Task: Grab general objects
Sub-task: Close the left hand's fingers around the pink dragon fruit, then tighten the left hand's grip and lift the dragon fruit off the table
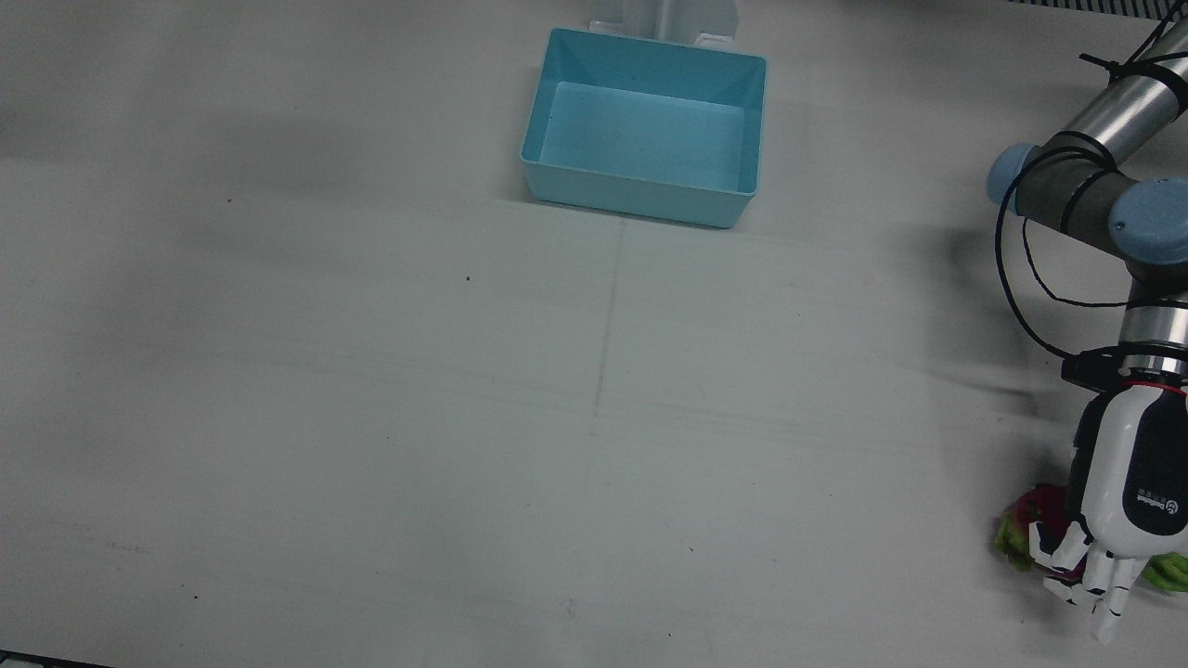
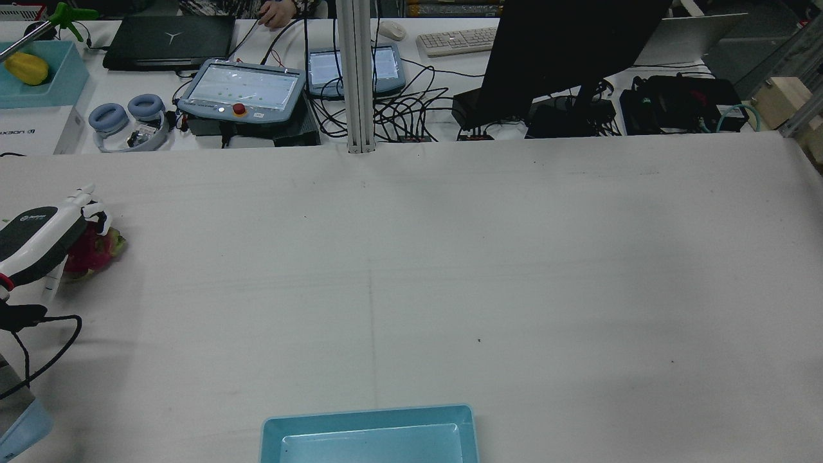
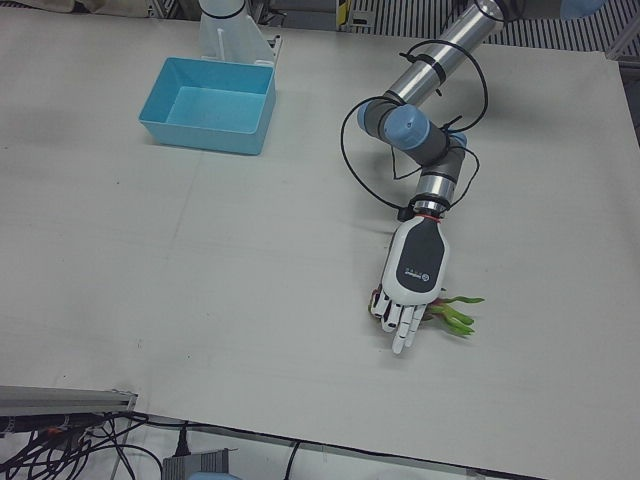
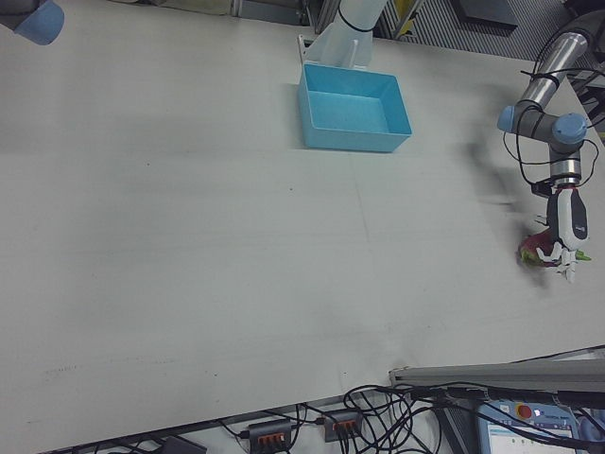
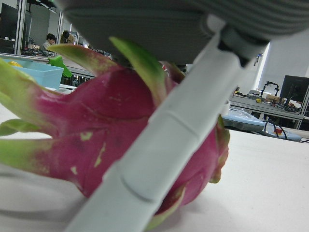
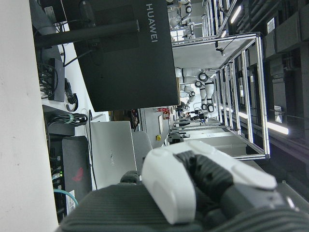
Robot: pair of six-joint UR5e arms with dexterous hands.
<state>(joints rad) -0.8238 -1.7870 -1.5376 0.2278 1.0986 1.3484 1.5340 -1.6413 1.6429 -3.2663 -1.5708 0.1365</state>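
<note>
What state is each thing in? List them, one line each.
dragon fruit: lying on its side on the table, under the left hand, not lifted.
left hand: palm down over the dragon fruit, fingers draped past it; whether it grips cannot be told.
right hand: seen only in its own camera, away from the table's work area; open or shut cannot be told.
blue bin: upright, empty.

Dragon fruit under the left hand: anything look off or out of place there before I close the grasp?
Nothing looks damaged or spilled. The dragon fruit lies on its side on the table, far from the blue bin, which is empty. The left hand sits over it, one of its fingers crossing the fruit's front; whether the hand is closed is unclear.
</note>
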